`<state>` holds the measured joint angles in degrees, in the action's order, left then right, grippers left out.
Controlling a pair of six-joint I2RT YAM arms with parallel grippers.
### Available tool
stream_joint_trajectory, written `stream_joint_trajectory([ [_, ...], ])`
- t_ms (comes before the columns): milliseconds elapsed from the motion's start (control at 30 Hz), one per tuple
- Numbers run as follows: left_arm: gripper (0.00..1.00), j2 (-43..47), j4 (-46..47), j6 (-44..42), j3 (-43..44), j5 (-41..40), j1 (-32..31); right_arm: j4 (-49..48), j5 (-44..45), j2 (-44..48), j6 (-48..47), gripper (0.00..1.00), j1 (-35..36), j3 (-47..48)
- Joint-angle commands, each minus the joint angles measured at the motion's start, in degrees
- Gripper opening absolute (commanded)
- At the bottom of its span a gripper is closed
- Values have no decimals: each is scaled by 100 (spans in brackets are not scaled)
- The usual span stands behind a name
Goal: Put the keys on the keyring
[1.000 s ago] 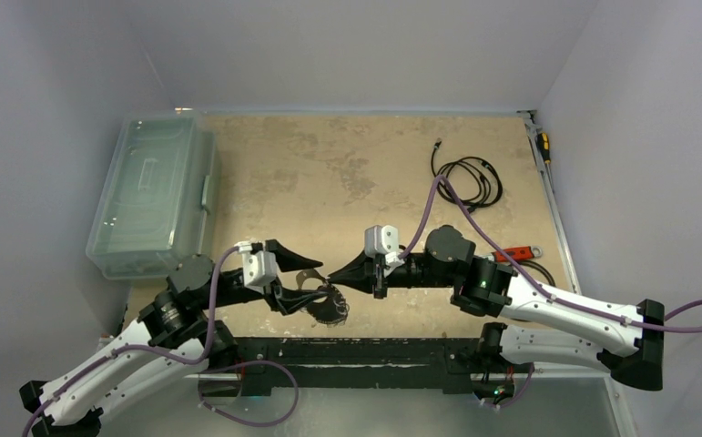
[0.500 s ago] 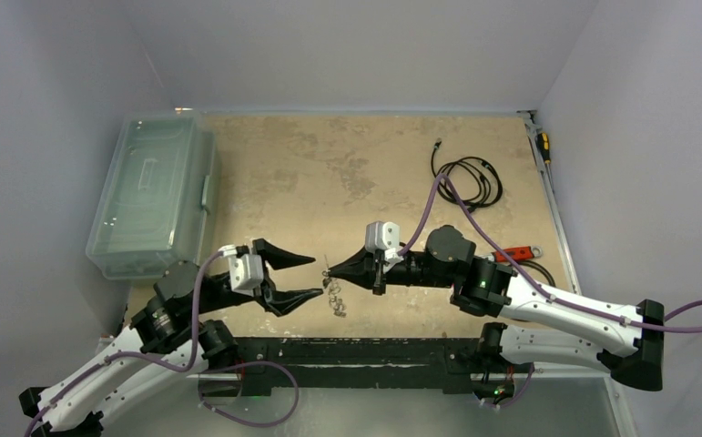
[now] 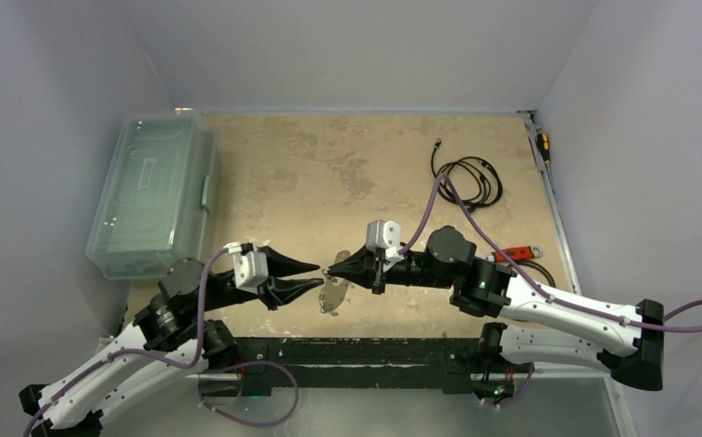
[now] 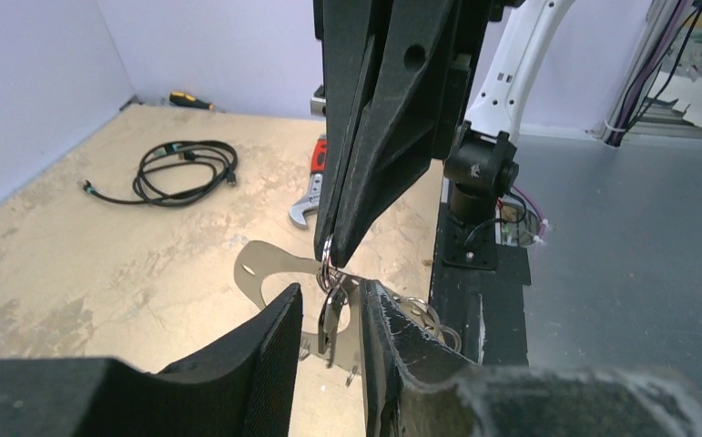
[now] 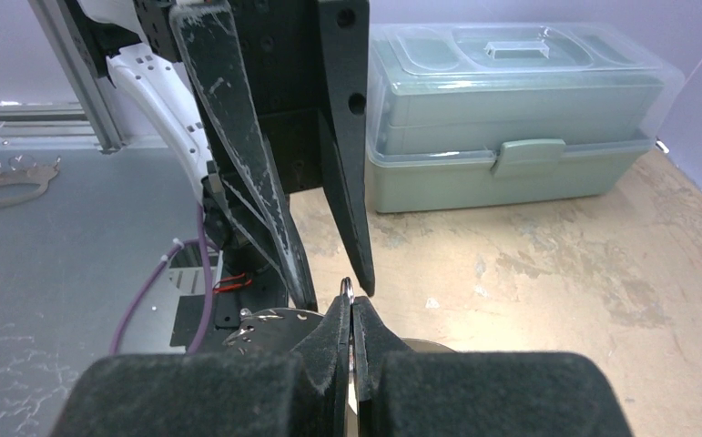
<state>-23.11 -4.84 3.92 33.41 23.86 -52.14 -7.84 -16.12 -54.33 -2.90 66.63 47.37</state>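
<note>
The right claw is pinched shut on the one keyring, which dangles at its tip. The left claw stands narrowly apart either side of one hanging key; a second I can't make out.

Silvery keyring; red-handled silver wrench; black coiled cable; pale green translucent box; mottled tan surface; black jaws, scuffed white.
</note>
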Motion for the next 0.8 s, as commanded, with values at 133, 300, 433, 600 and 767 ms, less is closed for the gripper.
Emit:
stream_joint_trajectory([
  [133,29,-131,302,139,74,323,19,-604,-206,197,136,0,8,-26],
  [300,29,-92,322,85,63,401,19,-747,-341,72,182,0,8,-73],
  [433,29,-53,328,66,42,402,17,-888,-446,-10,247,0,12,-110],
  [600,26,-84,312,43,43,402,20,-947,-539,-75,248,0,21,-108],
  [767,18,-112,293,23,52,392,19,-1054,-563,-19,246,0,17,-179],
])
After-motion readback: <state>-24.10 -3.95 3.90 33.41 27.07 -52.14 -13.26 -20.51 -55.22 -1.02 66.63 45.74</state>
